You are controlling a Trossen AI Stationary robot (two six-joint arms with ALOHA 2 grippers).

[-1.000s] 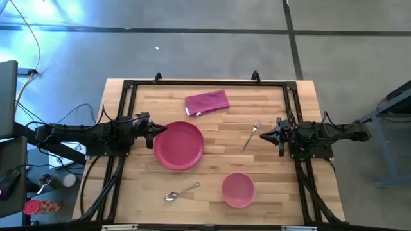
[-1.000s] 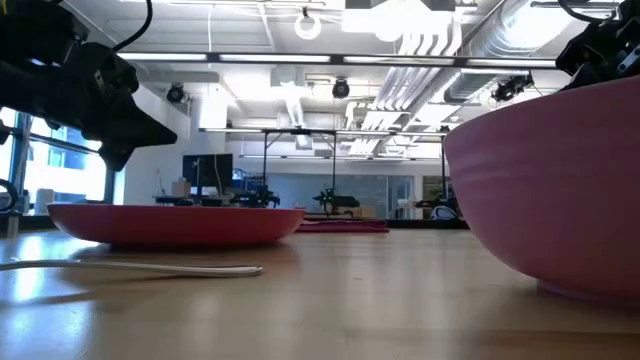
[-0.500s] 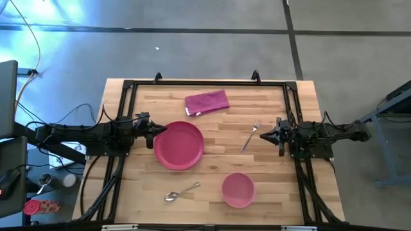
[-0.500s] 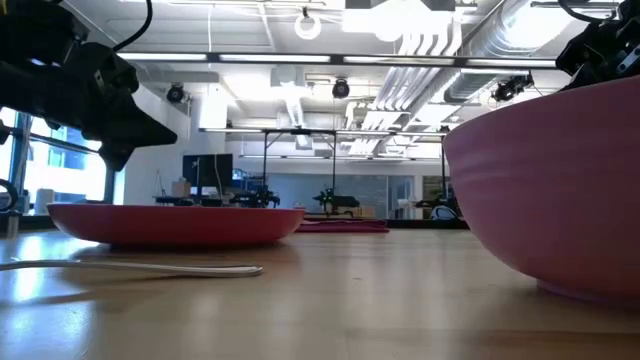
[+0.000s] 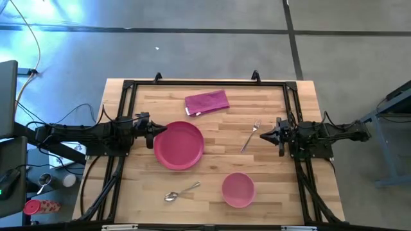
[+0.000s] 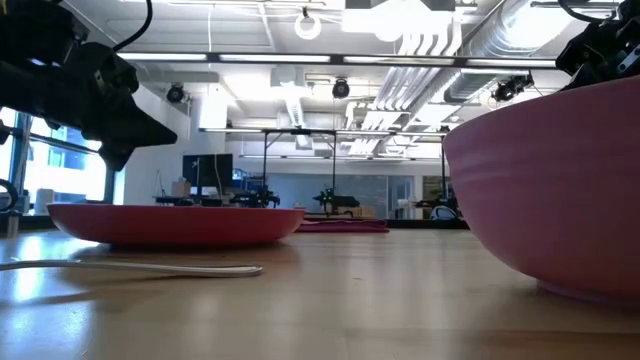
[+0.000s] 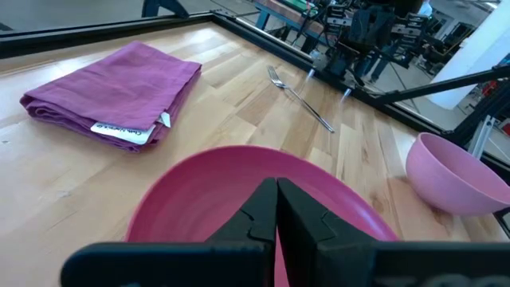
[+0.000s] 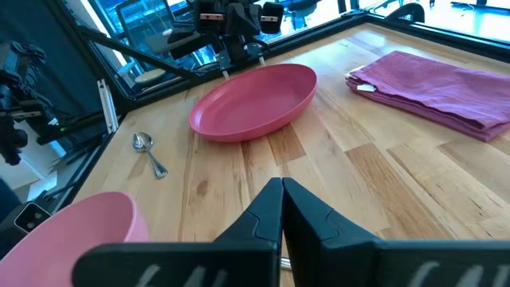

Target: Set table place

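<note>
The large pink plate [image 5: 179,145] lies flat left of the table's middle. The smaller pink bowl [image 5: 238,190] stands near the front edge, right of centre. The silver spoon [image 5: 180,192] lies left of the bowl. The silver fork [image 5: 250,136] lies right of the plate. The folded magenta napkin [image 5: 207,102] lies near the far edge. My left gripper [image 5: 160,129] is shut, just above the plate's left rim [image 7: 159,207]. My right gripper [image 5: 264,134] is shut, just right of the fork.
The black rail frame [image 5: 205,83] runs round the wooden top, with both arm bases on its left and right sides. Bare wood lies between the plate and the fork and along the near left corner.
</note>
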